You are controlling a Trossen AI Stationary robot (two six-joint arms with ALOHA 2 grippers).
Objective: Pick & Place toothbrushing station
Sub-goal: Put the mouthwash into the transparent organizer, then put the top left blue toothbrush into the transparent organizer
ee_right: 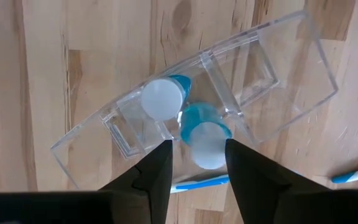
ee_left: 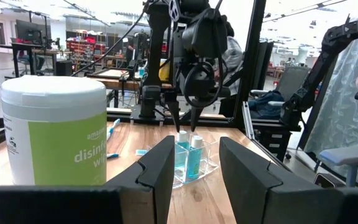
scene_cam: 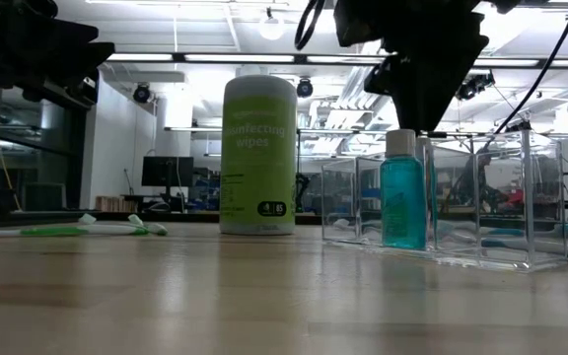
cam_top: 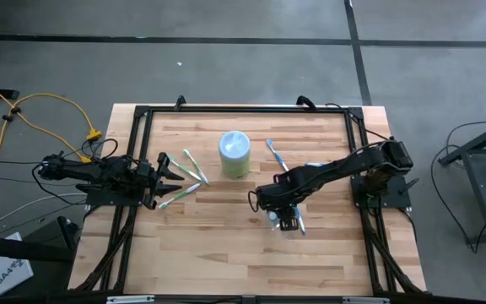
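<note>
Clear plastic organizer (ee_right: 272, 68), centre-right of high view, holds two white-capped blue bottles (ee_right: 205, 134).
Right gripper (ee_right: 197, 163) directly above bottles, jaws released, empty.
Left gripper (ee_left: 196, 165) idle, frame left, jaws released.
Organizer: likely light, rigid, slippery, brittle; grip partition wall.
Bottles: grip cap.

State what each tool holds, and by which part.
Nothing is held. The right tool hangs open above two blue white-capped bottles in the clear plastic organiser; the left tool is open, empty.
</note>
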